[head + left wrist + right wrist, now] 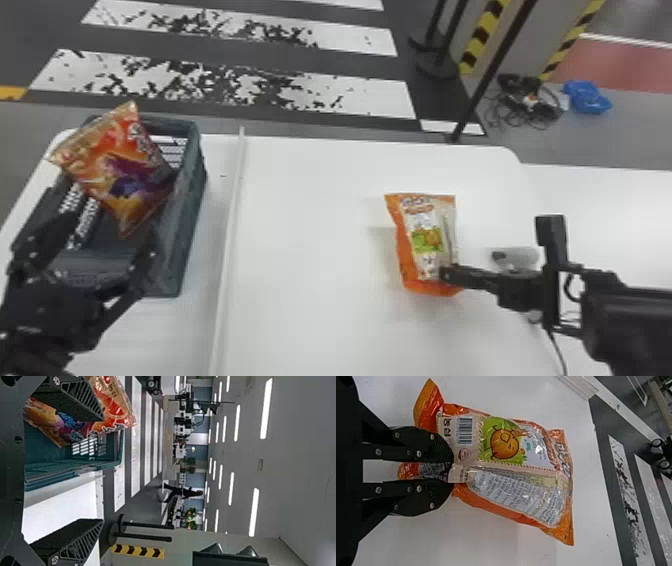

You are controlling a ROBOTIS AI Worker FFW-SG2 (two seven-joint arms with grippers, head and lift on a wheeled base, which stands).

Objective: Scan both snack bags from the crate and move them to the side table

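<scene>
In the head view my right gripper (444, 274) is shut on the lower edge of the orange snack bag (429, 240), over the white table. The right wrist view shows the same gripper (451, 471) pinching a fold of this bag (502, 443), barcode and printed back visible. A red-orange snack bag (120, 172) rests tilted in the grey crate (192, 200), one corner over its far rim. My left gripper (107, 235) stands open above the crate's near part. In the left wrist view that gripper (102, 469) has its fingers spread, the red-orange bag (115, 411) beyond one finger.
A raised seam (231, 200) runs between the crate and the orange bag. A small grey-white object (520, 257) with a dark end lies beside the right gripper. Another white surface (615, 210) adjoins on the right. Black posts (480, 95) stand behind the tables.
</scene>
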